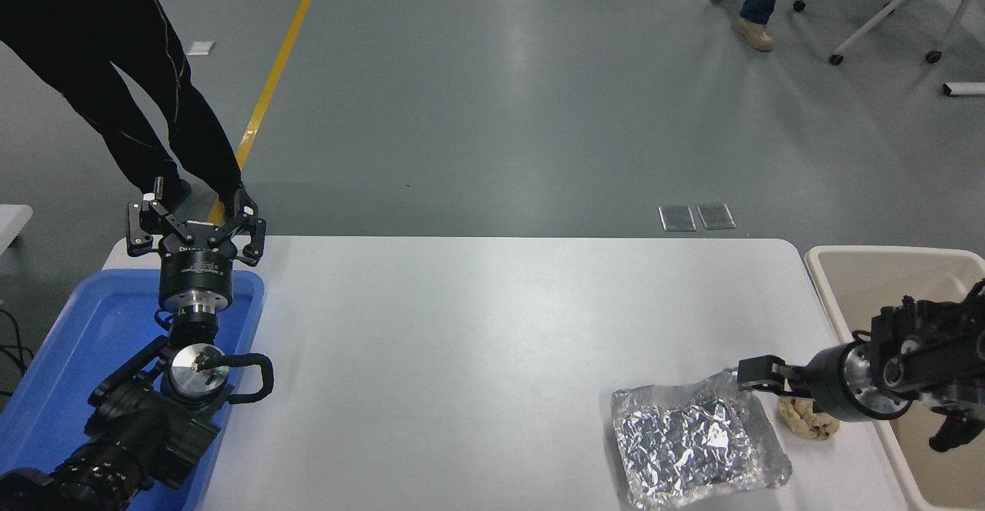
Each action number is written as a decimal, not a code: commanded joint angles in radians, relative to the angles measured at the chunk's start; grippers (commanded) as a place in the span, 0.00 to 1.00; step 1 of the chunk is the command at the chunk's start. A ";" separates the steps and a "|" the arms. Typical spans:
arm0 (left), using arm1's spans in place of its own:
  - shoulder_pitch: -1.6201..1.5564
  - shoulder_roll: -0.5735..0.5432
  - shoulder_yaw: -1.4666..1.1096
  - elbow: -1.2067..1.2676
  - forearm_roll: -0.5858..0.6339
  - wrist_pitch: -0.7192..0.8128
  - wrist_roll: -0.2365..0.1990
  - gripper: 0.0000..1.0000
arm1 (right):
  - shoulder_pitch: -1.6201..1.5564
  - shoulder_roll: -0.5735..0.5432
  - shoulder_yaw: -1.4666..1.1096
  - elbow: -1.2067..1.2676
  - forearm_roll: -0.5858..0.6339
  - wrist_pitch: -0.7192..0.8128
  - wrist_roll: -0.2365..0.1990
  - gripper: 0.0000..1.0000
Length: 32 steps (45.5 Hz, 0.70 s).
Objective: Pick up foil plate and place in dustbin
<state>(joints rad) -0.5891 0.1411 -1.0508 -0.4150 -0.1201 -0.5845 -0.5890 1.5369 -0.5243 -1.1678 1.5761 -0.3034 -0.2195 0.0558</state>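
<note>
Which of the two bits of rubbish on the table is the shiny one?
The foil plate: crinkled silver, flat and the larger of the two. The crumpled brown paper ball just right of it is dull and partly hidden behind the right gripper.
</note>
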 commanded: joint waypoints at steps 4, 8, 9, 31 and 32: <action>0.000 0.000 0.000 0.001 -0.001 0.000 0.000 0.99 | -0.167 0.030 0.036 -0.065 -0.095 -0.135 0.018 0.99; 0.000 0.000 0.000 0.001 -0.001 0.000 0.000 0.99 | -0.192 0.036 0.062 -0.088 -0.102 -0.135 0.018 0.99; 0.000 0.000 0.000 0.001 -0.001 0.000 0.000 0.99 | -0.195 0.038 0.065 -0.091 -0.102 -0.136 0.019 0.99; 0.000 0.000 0.000 0.001 -0.001 0.000 0.000 0.99 | -0.285 0.084 0.066 -0.225 -0.102 -0.149 0.018 0.98; -0.001 0.000 0.000 0.001 -0.001 0.000 0.000 0.99 | -0.293 0.090 0.066 -0.234 -0.102 -0.149 0.018 0.98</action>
<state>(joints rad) -0.5892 0.1411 -1.0508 -0.4143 -0.1211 -0.5845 -0.5890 1.2964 -0.4619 -1.1054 1.4098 -0.4012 -0.3609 0.0734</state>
